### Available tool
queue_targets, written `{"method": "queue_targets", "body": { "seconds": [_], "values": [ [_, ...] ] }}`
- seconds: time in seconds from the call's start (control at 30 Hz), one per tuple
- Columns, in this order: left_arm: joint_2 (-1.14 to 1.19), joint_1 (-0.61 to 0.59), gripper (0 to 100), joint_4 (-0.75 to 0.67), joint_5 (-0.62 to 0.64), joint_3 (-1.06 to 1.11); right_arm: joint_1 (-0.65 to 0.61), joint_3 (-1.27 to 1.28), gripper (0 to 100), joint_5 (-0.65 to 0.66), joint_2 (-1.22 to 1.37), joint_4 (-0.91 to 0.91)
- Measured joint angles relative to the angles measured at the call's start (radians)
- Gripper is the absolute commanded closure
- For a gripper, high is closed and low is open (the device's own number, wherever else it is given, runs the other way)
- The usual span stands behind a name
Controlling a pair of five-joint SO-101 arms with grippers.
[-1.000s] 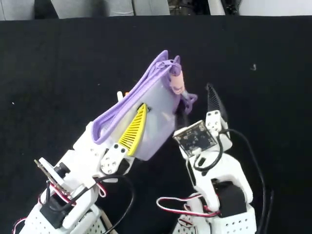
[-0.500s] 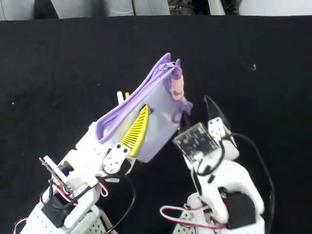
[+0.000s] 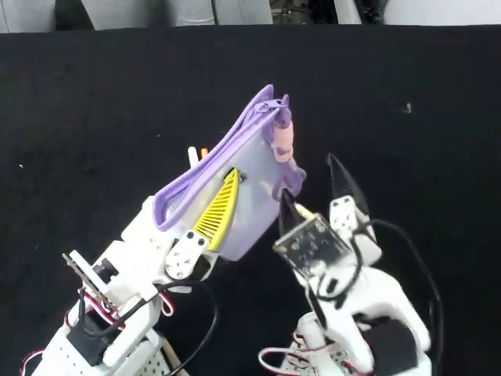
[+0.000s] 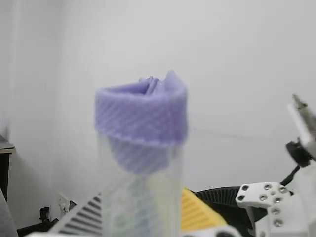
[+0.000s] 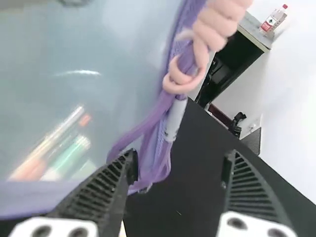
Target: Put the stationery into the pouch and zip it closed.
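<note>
The clear pouch [image 3: 250,188] with a purple zipper band is held off the black table [image 3: 94,94], tilted. My left gripper [image 3: 215,210] is shut on its lower side, with the yellow finger [image 3: 219,205] flat against the clear wall. A pink pull cord [image 3: 283,139] hangs from the pouch's far end. Pens [image 5: 52,150] lie inside the pouch [image 5: 74,59], and the pink cord [image 5: 210,34] and a purple strap [image 5: 160,136] dangle beside it. My right gripper [image 3: 315,192] is open just beside the pouch's right edge, holding nothing. The purple band [image 4: 143,113] stands upright in the left wrist view.
Pen tips [image 3: 196,153] poke out behind the pouch's left edge. The table's far edge [image 3: 250,26] runs along the back. The two arm bases stand close together at the front.
The right gripper shifted a little near the purple strap at the pouch's right end and still stands open. The pouch stayed almost in place in the left gripper.
</note>
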Motion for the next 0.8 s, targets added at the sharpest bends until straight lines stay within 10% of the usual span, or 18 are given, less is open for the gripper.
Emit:
{"method": "queue_targets", "body": {
  "seconds": [0.37, 0.8],
  "values": [
    [0.0, 0.0, 97, 0.0, 0.0, 0.0, 0.069, 0.192, 75.7, -0.002, 0.002, -0.31],
    [0.0, 0.0, 97, 0.0, 0.0, 0.0, 0.101, 0.114, 75.4, -0.002, 0.006, -0.169]
  ]
}}
